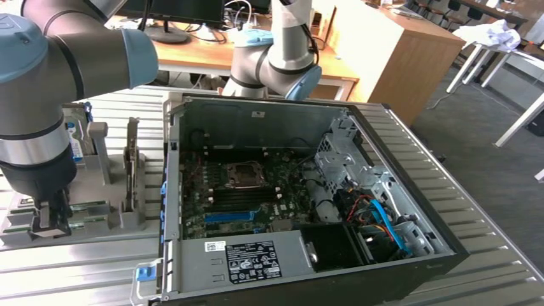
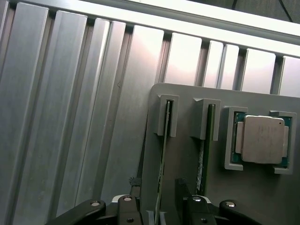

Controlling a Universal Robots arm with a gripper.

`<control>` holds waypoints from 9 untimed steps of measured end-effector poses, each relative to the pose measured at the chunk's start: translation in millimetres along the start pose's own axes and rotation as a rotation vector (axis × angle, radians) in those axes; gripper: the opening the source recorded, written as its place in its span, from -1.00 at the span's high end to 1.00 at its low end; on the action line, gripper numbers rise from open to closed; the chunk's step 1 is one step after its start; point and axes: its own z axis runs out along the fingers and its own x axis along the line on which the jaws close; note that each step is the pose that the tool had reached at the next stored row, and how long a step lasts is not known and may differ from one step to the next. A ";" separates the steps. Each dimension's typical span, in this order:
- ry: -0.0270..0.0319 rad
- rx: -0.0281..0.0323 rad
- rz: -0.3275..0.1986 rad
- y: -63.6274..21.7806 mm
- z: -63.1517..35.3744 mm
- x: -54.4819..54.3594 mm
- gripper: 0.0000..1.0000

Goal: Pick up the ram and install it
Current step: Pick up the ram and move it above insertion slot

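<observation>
Grey slatted metal table (image 1: 85, 271). Black two-fingered gripper (image 1: 51, 224) hangs low over a grey plastic parts holder (image 2: 225, 197), to the exterior view's left of an open black computer case (image 1: 425, 217). Fingers spread, one on each side of the long thin green ram stick (image 2: 162, 154), which stands on edge in its holder slot. Can't tell if they touch it. Square silver processor chip (image 2: 261, 139) sits nearby in the same holder.

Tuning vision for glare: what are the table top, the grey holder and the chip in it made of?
Table top: ribbed bare metal, probably aluminium, brushed sheen. Holder: matte grey, no glare, likely plastic, maybe painted metal. Chip: dull silver metal lid on a green board.
</observation>
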 end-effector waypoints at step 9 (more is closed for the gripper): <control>-0.0001 0.0001 0.000 0.0 0.1 0.0 0.20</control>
